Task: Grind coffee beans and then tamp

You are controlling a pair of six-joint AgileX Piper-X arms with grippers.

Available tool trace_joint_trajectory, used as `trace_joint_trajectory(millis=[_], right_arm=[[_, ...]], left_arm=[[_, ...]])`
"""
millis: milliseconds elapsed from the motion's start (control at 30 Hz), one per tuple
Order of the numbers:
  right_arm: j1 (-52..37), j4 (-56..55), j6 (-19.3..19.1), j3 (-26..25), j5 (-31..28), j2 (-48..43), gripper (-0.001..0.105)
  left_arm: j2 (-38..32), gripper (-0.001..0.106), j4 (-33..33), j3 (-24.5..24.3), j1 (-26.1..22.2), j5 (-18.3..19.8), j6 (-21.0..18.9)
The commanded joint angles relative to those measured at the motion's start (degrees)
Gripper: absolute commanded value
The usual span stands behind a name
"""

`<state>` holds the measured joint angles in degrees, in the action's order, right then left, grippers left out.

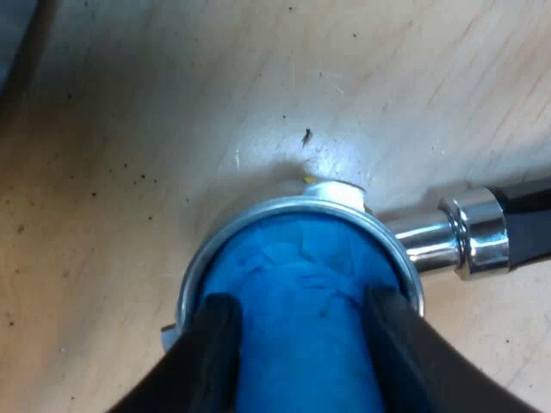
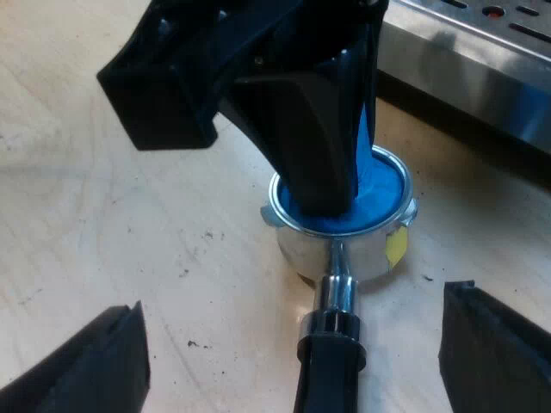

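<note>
My left gripper (image 1: 300, 303) has its two black fingers (image 1: 211, 344) clenched on the blue tamper (image 1: 301, 267), one on each side. The tamper stands in the round cup of the metal holder (image 1: 284, 206). The holder sits on the wooden bench (image 1: 129, 129), and its dark handle (image 1: 525, 219) sticks out to the side.

My right gripper (image 2: 293, 303) has its fingers (image 2: 95, 361) spread wide, grasping nothing. The handle lies between them and touches neither. The shiny espresso machine (image 2: 482, 60) is near, just past the holder.
</note>
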<state>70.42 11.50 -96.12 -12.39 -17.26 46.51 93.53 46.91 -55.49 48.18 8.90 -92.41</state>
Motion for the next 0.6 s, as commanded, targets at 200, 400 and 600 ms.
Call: trace_joint_trajectory(millis=[200,400,600], right_arm=[[-0.1,0.2,-0.1,-0.1,-0.1,-0.4,0.07],[-0.1,1.5,-0.1,-0.1,-0.1,-0.4,0.07],[-0.1,4.6,-0.5,-0.1,-3.4,-0.4,0.07]], left_arm=[[2.6,0.001,2.3,3.8,0.3,-1.4,-0.3],[-3.5,0.001,0.9,3.6,0.3,-1.4,-0.3],[-8.1,0.001,-0.7,2.4,0.3,-1.4,-0.3]])
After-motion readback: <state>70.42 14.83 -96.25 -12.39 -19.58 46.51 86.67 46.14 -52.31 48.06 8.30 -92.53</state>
